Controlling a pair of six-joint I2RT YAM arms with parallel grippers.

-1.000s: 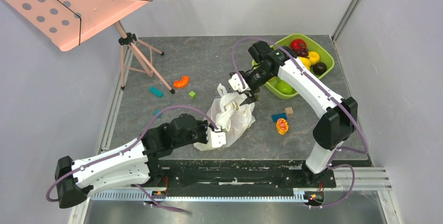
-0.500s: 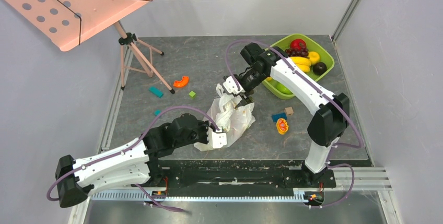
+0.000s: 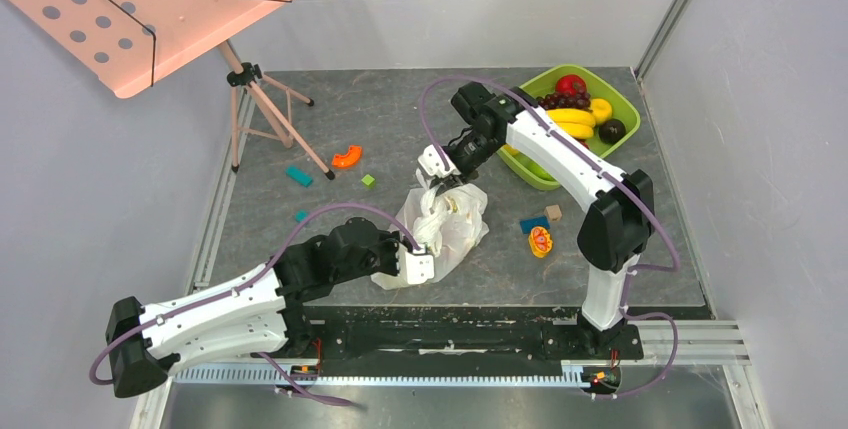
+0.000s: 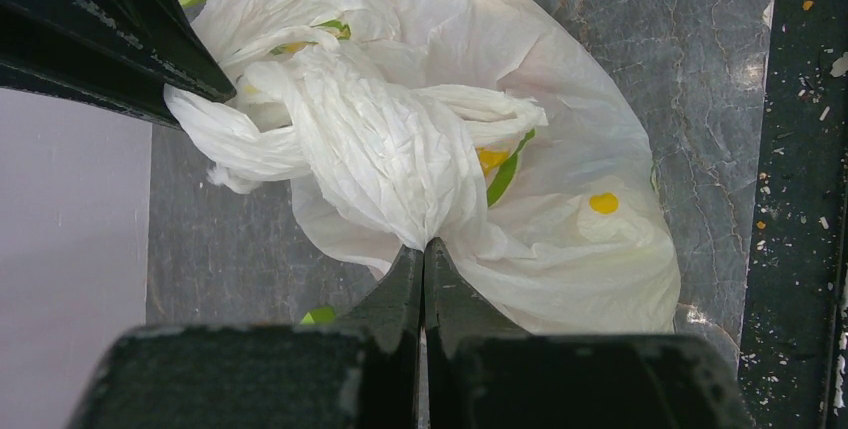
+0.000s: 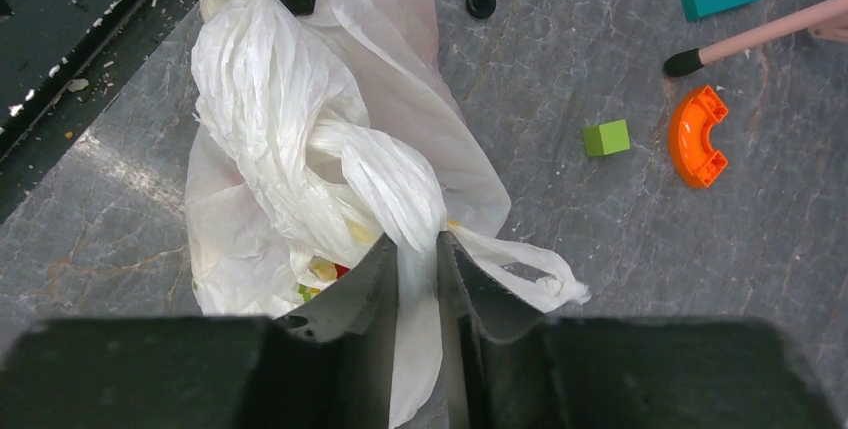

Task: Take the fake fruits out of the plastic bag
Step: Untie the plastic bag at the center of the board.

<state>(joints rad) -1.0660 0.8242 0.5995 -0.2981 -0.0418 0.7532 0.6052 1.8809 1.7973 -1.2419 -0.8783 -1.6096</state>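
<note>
The white crinkly plastic bag [image 3: 452, 227] lies bunched at the middle of the table. My left gripper [image 3: 430, 249] pinches its near edge, and the left wrist view shows the jaws shut tight on a twisted fold [image 4: 424, 246]. My right gripper [image 3: 443, 185] is at the bag's far end. There its fingers press from both sides on a twisted handle strip [image 5: 415, 244] of the bag [image 5: 290, 129]. The fake fruits are inside. Only yellow, red and green bits [image 5: 325, 271] show at the mouth, and yellow spots [image 4: 603, 203] show through the film.
A green tray [image 3: 630, 107] with bananas, grapes and round fruits stands at the back right. A pink music stand [image 3: 150, 9] on a tripod stands at the back left. An orange curved block [image 3: 346, 157], green cube [image 3: 368, 180], teal block [image 3: 299, 176] and halved fruit piece [image 3: 540, 241] lie around the bag.
My right arm moved slightly left and down at the bag's far end, and its jaws closed in onto the handle strip. The left gripper held still on the bag.
</note>
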